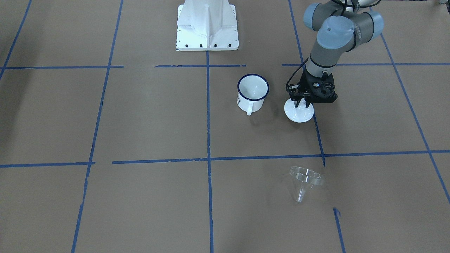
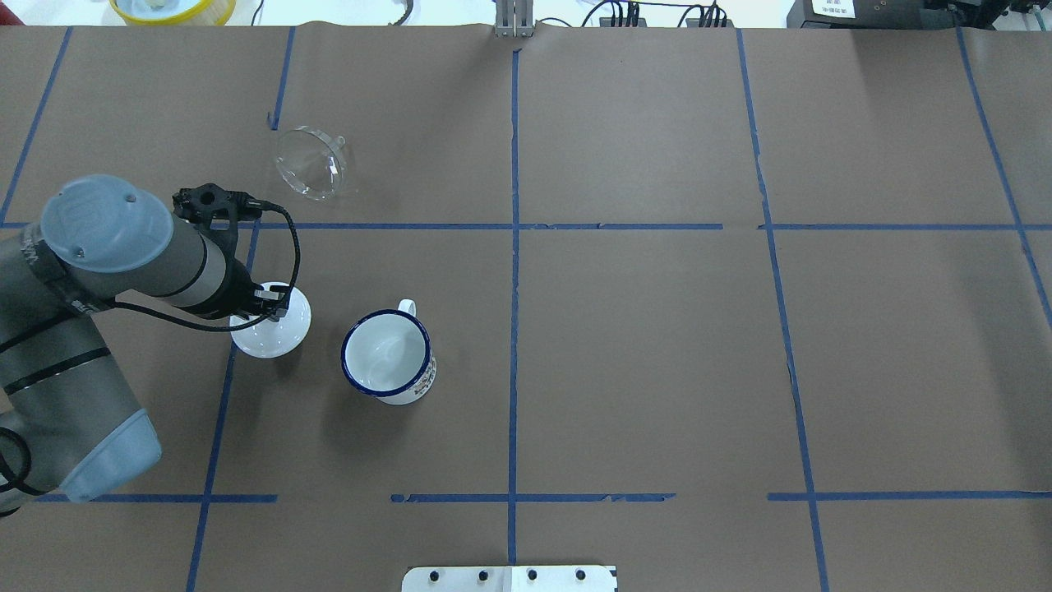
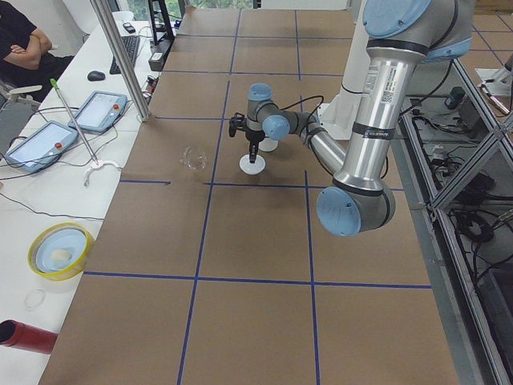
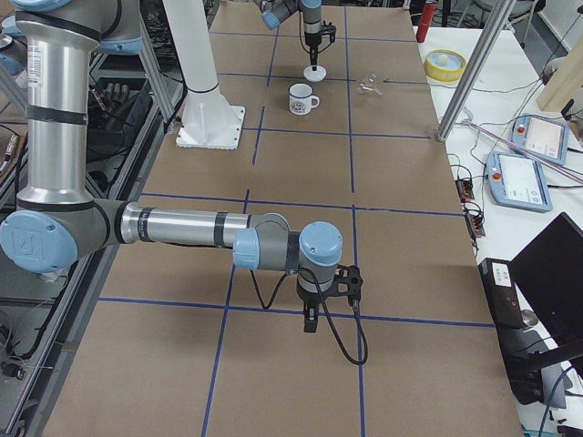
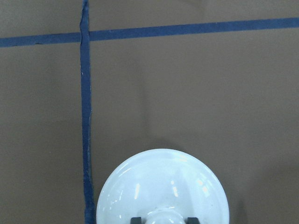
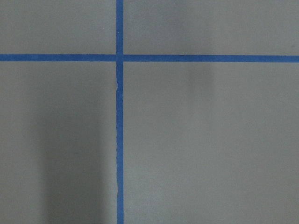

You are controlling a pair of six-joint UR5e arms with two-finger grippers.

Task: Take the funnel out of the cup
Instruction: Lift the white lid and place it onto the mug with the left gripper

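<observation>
The clear cone-shaped plastic funnel (image 2: 311, 163) lies on its side toward the bench's far left corner, well apart from the empty white enamel blue-rimmed mug (image 2: 388, 356); removal looks done. The left gripper (image 1: 301, 104) pinches a white round lid (image 2: 279, 337) by its knob; whether the right gripper (image 4: 311, 320) is open, I cannot tell.

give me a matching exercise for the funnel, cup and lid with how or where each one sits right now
Things:
1. funnel
2. cup
3. lid

States:
a. upright and empty
b. lying on its side, away from the other two
c. right under the left end effector, fingers at its knob

Pairs: 1-b, 2-a, 3-c
</observation>
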